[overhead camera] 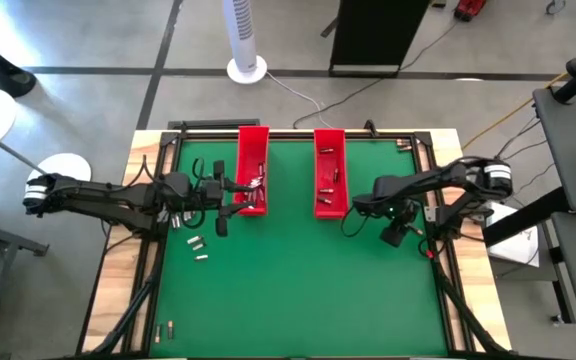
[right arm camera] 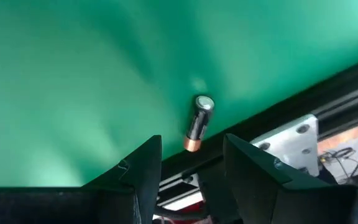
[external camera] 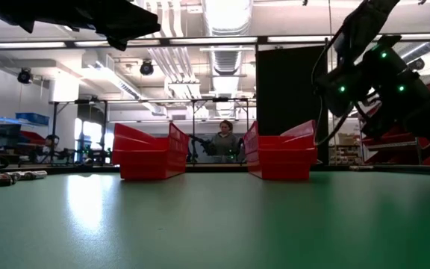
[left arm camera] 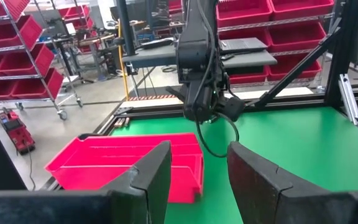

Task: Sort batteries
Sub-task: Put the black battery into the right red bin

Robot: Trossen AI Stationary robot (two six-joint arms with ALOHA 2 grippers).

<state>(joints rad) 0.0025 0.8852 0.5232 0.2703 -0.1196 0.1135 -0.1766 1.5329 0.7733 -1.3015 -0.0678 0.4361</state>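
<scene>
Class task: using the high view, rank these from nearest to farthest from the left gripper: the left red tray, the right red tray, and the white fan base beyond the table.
1. Left tray: right beside the left gripper, on the mat's far side.
2. Right tray: farther across, toward the right arm.
3. Fan base: on the floor beyond the table's far edge.

Two long red trays stand in the upper middle of the high view, the left tray (overhead camera: pixel 253 168) and the right tray (overhead camera: pixel 329 171), each holding a few batteries too small to count surely. Loose batteries lie on the green table (overhead camera: pixel 298 290): a cluster of about five (overhead camera: pixel 190 236) at middle left, two more (overhead camera: pixel 164 328) at the lower left edge, and one battery (right arm camera: pixel 197 121) with a copper end shown alone in the right wrist view. Two dark arms reach in, the left gripper (overhead camera: pixel 220 205) and the right gripper (overhead camera: pixel 396 234), and one person (external camera: pixel 223 140) sits at the centre of the low view.
</scene>
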